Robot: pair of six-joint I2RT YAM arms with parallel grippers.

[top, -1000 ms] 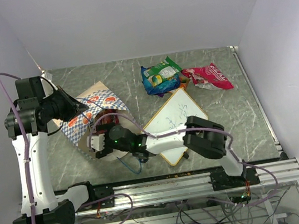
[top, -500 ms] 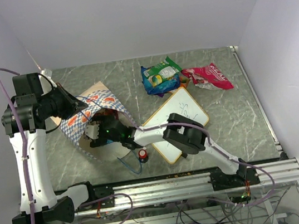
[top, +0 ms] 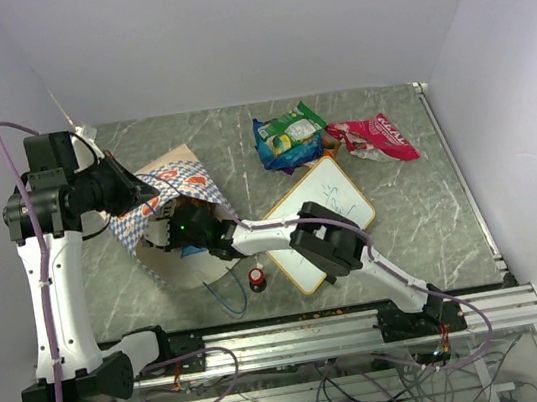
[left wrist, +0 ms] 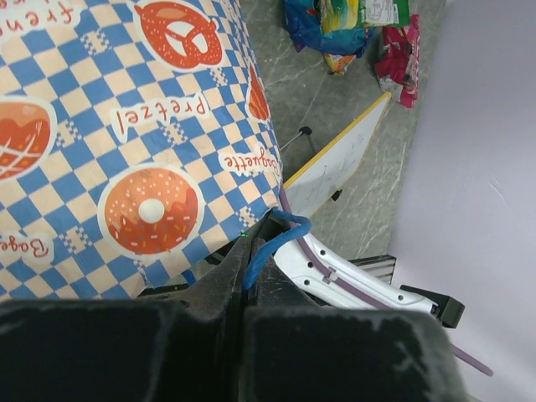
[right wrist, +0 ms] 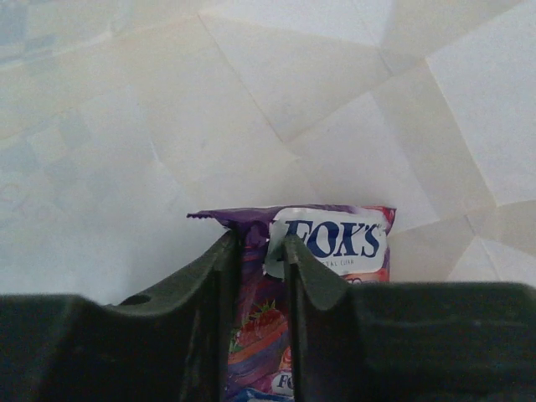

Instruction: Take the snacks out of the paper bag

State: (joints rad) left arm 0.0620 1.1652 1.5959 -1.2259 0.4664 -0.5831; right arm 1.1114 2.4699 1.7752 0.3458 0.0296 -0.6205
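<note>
left gripper [left wrist: 239, 289], jaws closed, is pinching the blue cord handle of the paper bag [top: 172, 180] at the left of the top view. right gripper [right wrist: 255, 251], reaching inside the bag, is clamping a purple packet [right wrist: 335, 239] between narrowly parted fingers. green-and-blue packet [top: 287, 137] and red-pink packet [top: 375, 137] are lying on the table [top: 428, 187] at upper centre.

Paper bag [top: 185, 183] left — one snack [right wrist: 335, 243] inside; whiteboard [top: 315, 209] right, other snacks [top: 289, 137] behind it.

Bench [top: 431, 207]: grey-green marbled surface, evenly lit. Walls [top: 243, 33]: plain pale lilac on three sides. Aluminium rail [top: 309, 334] runs along the near bench edge.
</note>
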